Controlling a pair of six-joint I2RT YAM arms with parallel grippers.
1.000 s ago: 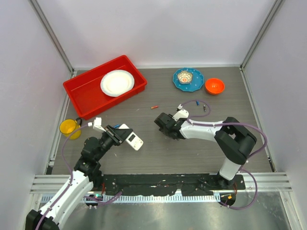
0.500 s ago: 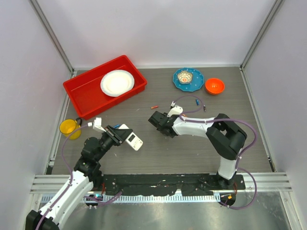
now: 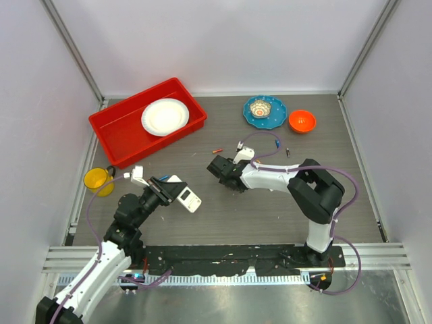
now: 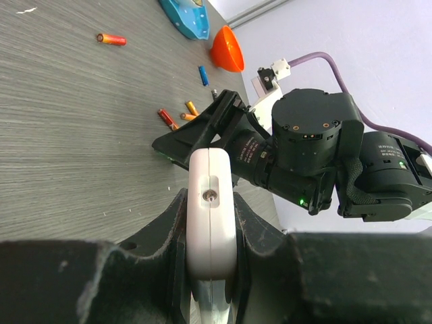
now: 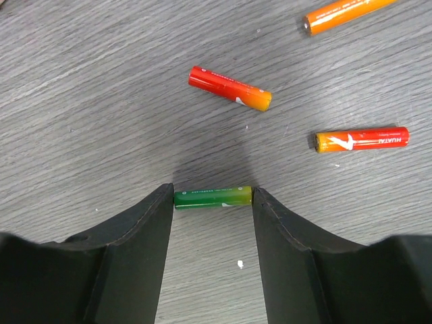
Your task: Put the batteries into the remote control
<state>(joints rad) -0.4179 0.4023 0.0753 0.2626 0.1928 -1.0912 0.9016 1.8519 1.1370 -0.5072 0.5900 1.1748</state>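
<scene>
- The left gripper is clenched on the remote control, its two fingers pressing the handset's flat sides, so the left wrist view shows it edge-on
- In the overhead view the remote control sticks out of the left gripper over the front-left part of the table, with a white face turned up
- The right gripper is down at the table near its middle, jaws partly spread, with a green battery lying crosswise between the fingertips
- Each end of the green battery meets, or all but meets, a finger's inner face; I cannot tell whether it is pinched or only bracketed
- Just beyond it a red-orange battery lies on the wood, a second red-orange battery lies off to the right, and an orange battery runs out at the top edge
- From above, the right gripper hides that cluster
- A lone battery, red-orange, lies just behind the right gripper; a blue battery and a dark battery lie farther right
- A red tray holding a white plate stands at the back left
- A blue plate carrying a small bowl stands at the back, an orange bowl beside it
- A yellow cup stands at the left edge
</scene>
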